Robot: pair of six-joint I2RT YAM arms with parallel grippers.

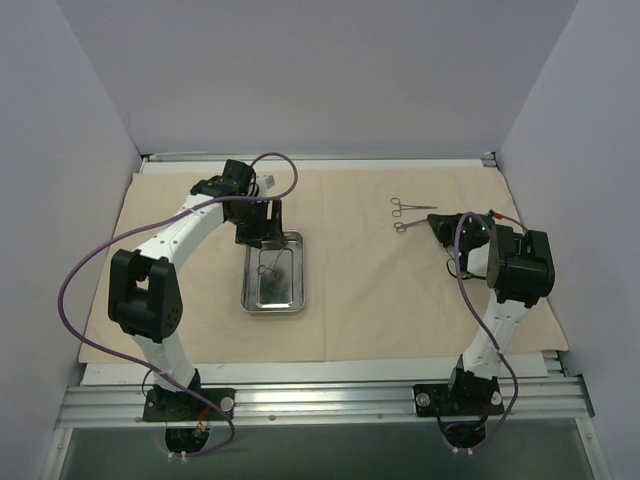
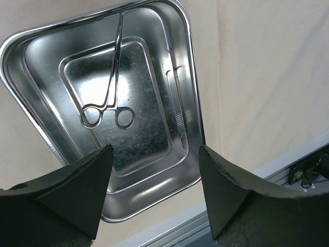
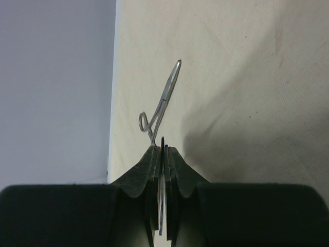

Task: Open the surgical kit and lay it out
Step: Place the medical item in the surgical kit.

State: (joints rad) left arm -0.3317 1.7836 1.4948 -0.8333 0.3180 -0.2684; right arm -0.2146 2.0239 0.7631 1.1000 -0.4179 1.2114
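Left fingers [image 2: 77,190] gape above one shiny rectangular steel tray [image 2: 193,77] holding one ring-handled forceps [image 2: 110,87]; right fingers [image 3: 149,175] pinch a second forceps [image 3: 163,98], handle visible, third forceps [image 1: 413,205] nearby.

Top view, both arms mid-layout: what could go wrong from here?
1. The right gripper pinches the held forceps only at the fingertips, near the tip end, so they could swing or slip out on the move.
2. The left gripper hangs open over the tray. The tray forceps lie flat on slick steel, so a pinch may skid them or shove the tray.
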